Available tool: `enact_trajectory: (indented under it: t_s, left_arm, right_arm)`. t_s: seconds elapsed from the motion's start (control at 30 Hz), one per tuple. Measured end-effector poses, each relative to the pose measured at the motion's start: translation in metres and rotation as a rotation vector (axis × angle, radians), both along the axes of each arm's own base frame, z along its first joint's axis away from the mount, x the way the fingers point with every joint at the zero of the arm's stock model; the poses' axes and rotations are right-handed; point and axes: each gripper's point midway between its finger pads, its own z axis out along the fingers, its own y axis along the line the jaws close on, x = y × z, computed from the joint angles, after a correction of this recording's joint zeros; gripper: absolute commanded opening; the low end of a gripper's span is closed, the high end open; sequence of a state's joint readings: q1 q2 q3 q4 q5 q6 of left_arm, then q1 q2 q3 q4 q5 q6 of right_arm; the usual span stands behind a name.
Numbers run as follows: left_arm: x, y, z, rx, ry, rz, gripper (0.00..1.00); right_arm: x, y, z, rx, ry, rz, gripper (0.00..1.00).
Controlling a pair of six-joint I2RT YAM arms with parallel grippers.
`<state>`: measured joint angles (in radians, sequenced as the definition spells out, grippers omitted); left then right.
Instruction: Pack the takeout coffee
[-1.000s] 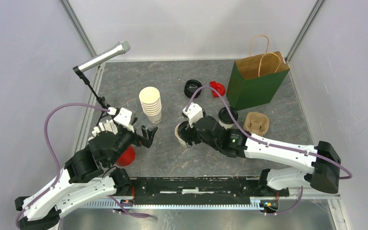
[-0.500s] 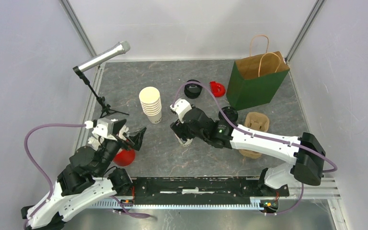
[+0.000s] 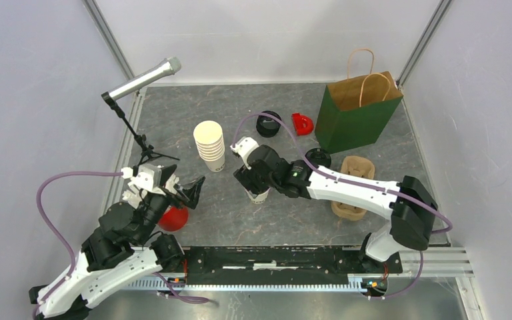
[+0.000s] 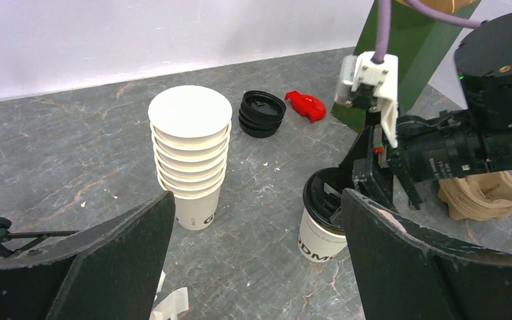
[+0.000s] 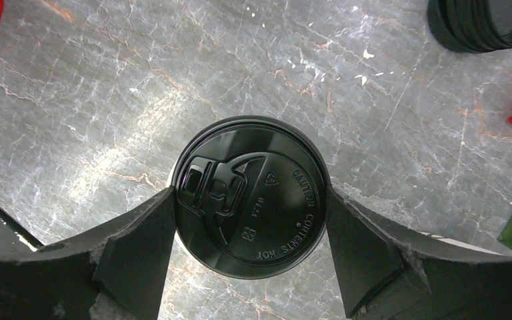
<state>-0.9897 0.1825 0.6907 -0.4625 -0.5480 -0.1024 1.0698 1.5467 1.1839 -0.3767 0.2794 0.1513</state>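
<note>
Where my two arms reach onto the grey marbled table (image 3: 240,220), my right gripper (image 3: 256,186) is closed about a lidded cup (image 4: 318,235) of takeout coffee near the middle of the surface. From the right wrist, my two dark fingers (image 5: 137,250) press against opposite sides of the cup just under its black lid (image 5: 250,197), whose raised lettering and sip hole face the camera. From the left wrist, the cup stands upright and its base appears to meet the table, though I cannot be sure of contact.

My left gripper (image 3: 188,189) hangs above the left part of the table, its jaws spread wide with nothing between them, and points toward the held cup.

The second lidded cup (image 3: 318,158) stands to the right of the first, just beyond my right forearm. It is just beside the brown pulp carrier (image 3: 359,168) and near the foot of the upright green paper bag (image 3: 357,113).

A stack of lidless cups (image 4: 190,160) stands left of the held cup, apart from it. Farther back lie a stack of black lids (image 4: 262,113) and, beside it, a small red object (image 4: 307,105). A red cup (image 3: 173,218) sits by my left arm, and a microphone on a stand (image 3: 143,79) rises at the far left corner.
</note>
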Motion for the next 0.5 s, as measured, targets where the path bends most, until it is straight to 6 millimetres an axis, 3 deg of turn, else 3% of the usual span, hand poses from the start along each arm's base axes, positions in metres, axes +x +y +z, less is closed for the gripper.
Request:
enact_trajectory:
  t_s: [0.13,0.5]
  left_arm:
    - [0.0,-0.0001,0.0,0.002,-0.001,-0.001,1.0]
    - [0.0004,0.0007,0.0,0.02,-0.01,0.0,1.0]
  right_arm:
    - [0.0001,0.0031,-0.0134,-0.023,0.027,0.009,0.83]
    - [0.0025,0.008,-0.0125,-0.016,0.036,0.015,0.83]
